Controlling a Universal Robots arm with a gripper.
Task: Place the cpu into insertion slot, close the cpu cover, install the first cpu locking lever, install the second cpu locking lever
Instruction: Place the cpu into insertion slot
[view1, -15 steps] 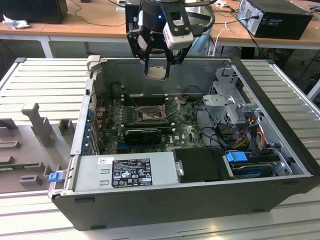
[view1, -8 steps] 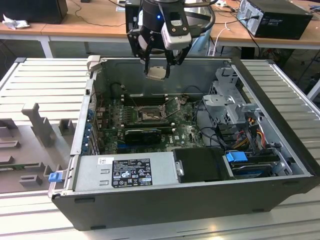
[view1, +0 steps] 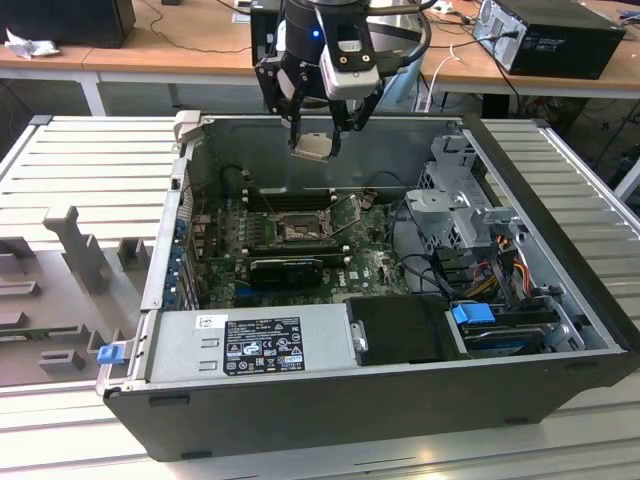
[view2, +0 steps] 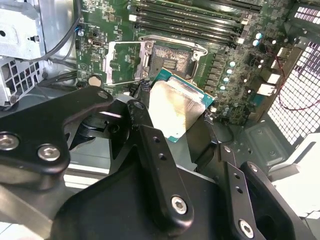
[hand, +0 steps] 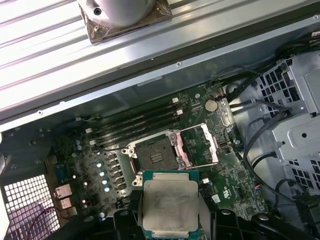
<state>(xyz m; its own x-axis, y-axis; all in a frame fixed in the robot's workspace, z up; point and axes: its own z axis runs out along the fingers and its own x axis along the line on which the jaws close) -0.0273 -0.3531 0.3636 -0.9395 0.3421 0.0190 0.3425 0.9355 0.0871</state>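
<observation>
We are holding the cpu (hand: 170, 205) in the gripper (view1: 318, 135), whose fingers are closing on two opposite edges of it, with the metal face showing in both wrist views. The cpu is hanging in the air well above the insertion slot (hand: 156, 157) and is not touching it. In the exterior view it is hanging in front of the case's far wall, roughly over the slot.

The insertion slot is lying bare, its dark centre showing. The cpu cover (hand: 205, 145) is standing swung open just beside the slot, so nothing is blocking the way in. The memory slots (hand: 135, 120) are running alongside the insertion slot on the green motherboard (hand: 240, 185), all inside the open computer case (view1: 400, 400).

We are judging this to be the first step, with the cpu carried but not yet placed. Seating it is calling for the cpu to be squared with the slot's rim and kept flat.
</observation>
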